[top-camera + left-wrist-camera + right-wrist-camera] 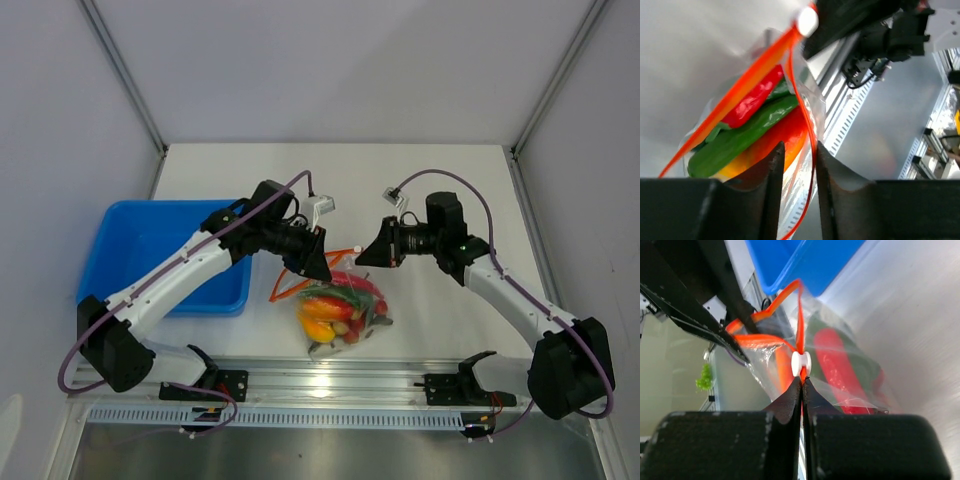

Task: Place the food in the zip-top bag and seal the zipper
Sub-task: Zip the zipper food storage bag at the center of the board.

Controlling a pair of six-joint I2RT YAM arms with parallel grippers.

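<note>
The zip-top bag [342,310] lies at the table's near middle, holding the food: a green pepper [745,137], a red piece [752,102] and a yellow-orange mango [790,132]. Its red-orange zipper [747,85] carries a white slider [807,20]. My left gripper [799,146] is open, its jaws a little apart, and the zipper strip runs loosely between them, close to the right finger. My right gripper [802,380] is shut on the zipper [800,315] just below the slider [801,363]. In the top view the left gripper [318,265] and right gripper [365,252] are close together, but apart, over the bag's mouth.
A blue tray [150,235] stands to the left of the bag, beside the left arm. The metal rail [330,385] with the arm bases runs just in front of the bag. White walls close the table's back and sides.
</note>
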